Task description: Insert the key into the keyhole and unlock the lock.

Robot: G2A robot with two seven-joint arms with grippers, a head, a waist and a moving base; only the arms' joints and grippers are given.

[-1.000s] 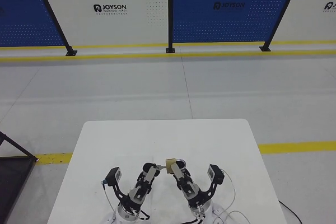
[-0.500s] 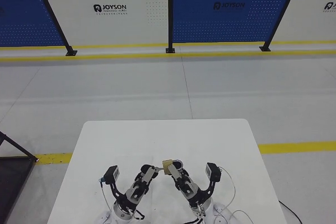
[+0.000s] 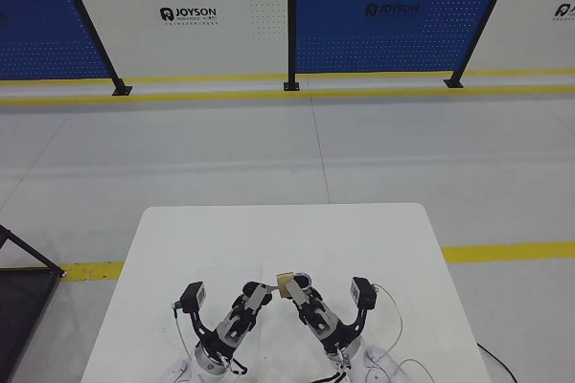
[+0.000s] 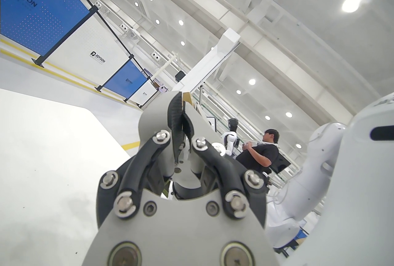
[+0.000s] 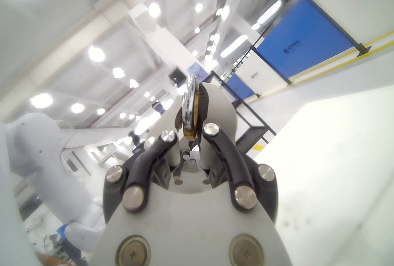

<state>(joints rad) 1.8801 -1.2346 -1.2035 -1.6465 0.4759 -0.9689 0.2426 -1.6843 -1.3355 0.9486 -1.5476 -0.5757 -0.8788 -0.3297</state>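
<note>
- The left gripper is pressing its dark pads almost together on a thin piece. A brass-coloured tip is peeping out beyond the fingertips, and I am taking it for the padlock's body and the thin piece for the key.
- The right gripper is clamping narrowly on the flat faces of the brass padlock, with the chrome shackle pointing away from the left gripper.
- In the top view both are hanging over the near part of the white table, fingertips facing each other. The key's end is lying just beside the padlock, but whether it is touching or entering the keyhole is too small to tell.
- The step in hand is looking like insertion. The next move is calling for lining the blade up with the keyhole, pushing it home, then twisting while the right gripper is bracing the padlock.
- The blue and white panels behind are carrying a logo and lettering, which I am leaving unread.
</note>
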